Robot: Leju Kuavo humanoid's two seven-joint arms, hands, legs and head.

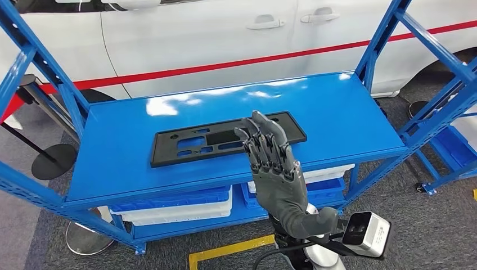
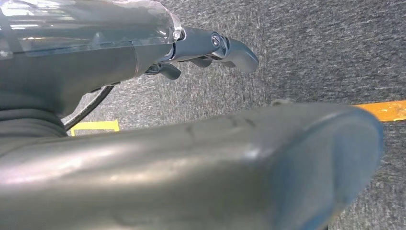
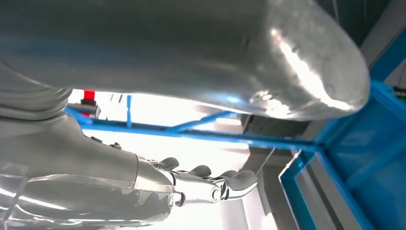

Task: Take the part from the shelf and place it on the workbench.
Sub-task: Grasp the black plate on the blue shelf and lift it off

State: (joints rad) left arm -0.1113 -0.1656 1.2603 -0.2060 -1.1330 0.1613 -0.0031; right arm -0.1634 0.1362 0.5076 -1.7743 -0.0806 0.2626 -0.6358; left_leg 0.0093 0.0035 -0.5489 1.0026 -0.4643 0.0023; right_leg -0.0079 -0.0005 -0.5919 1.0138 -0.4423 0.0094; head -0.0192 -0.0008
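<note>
Raised in front of the black plate (image 1: 228, 138) lying flat on the blue shelf (image 1: 349, 112), the right hand (image 1: 274, 163) is spread, holding nothing. Risk: a thin flat part gives fingers little edge, so it may slide away. Left hand (image 2: 210, 52) hangs empty, fingers loosely curled.

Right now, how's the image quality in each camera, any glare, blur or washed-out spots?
Head view: sharp, with white glare patches on the blue shelf behind the black part. Left wrist view: the near left hand is blurred, the carpet sharper. Right wrist view: background blown out white behind the right hand, thumb soft.
</note>
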